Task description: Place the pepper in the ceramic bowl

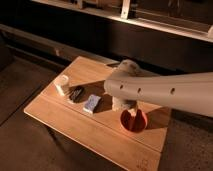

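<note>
table (65,122): light wooden top, planks running the long way, sitting on a dark floor in front of a dark wall with a pale ledge along the top
arm (165,90): big pale tube coming in from the right edge, bends down over the right half of the table and blocks a good chunk of it
gripper (125,106): hangs off the low end of the arm, just up and left of the bowl; honestly can't tell how its claw stands or whether it's got anything in it
ceramic bowl (134,121): small round red-orange one, darker inside, on the table's right part near the front, right below the arm
blue-white block (92,103): flat rectangle lying about mid-table, left of the gripper
white cup (61,85): upright near the left end
dark thing (76,93): small, between the cup and the block, can't make out what it is
pepper (135,119): thin reddish streak inside the bowl, leaning on the back part; same colour as the bowl so it's hard to pick out
</note>
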Controlling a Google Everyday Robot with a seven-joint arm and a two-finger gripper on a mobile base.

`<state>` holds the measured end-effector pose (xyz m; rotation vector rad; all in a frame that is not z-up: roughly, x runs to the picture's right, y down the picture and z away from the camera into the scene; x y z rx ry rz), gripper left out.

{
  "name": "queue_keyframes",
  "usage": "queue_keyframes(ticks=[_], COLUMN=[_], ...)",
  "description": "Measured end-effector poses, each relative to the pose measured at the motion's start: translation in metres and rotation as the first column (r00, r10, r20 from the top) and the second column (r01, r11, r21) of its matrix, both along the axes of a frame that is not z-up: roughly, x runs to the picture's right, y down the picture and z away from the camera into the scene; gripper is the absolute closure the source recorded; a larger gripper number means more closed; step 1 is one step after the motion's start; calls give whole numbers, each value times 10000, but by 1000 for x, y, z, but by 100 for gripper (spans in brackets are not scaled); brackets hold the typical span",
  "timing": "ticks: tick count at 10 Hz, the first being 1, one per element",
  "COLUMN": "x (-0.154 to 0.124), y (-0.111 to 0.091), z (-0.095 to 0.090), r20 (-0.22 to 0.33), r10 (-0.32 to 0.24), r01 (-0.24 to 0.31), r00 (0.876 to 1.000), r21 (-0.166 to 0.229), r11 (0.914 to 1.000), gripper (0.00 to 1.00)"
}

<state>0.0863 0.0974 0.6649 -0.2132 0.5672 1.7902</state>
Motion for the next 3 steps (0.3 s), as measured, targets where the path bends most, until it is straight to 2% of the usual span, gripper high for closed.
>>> queue_keyframes(ticks=[3], x=[2], y=[0], z=[0], r20=[-24], r10=[18], r01=[-18], r00=[10000], r21=[0], r11=[10000], gripper=[24])
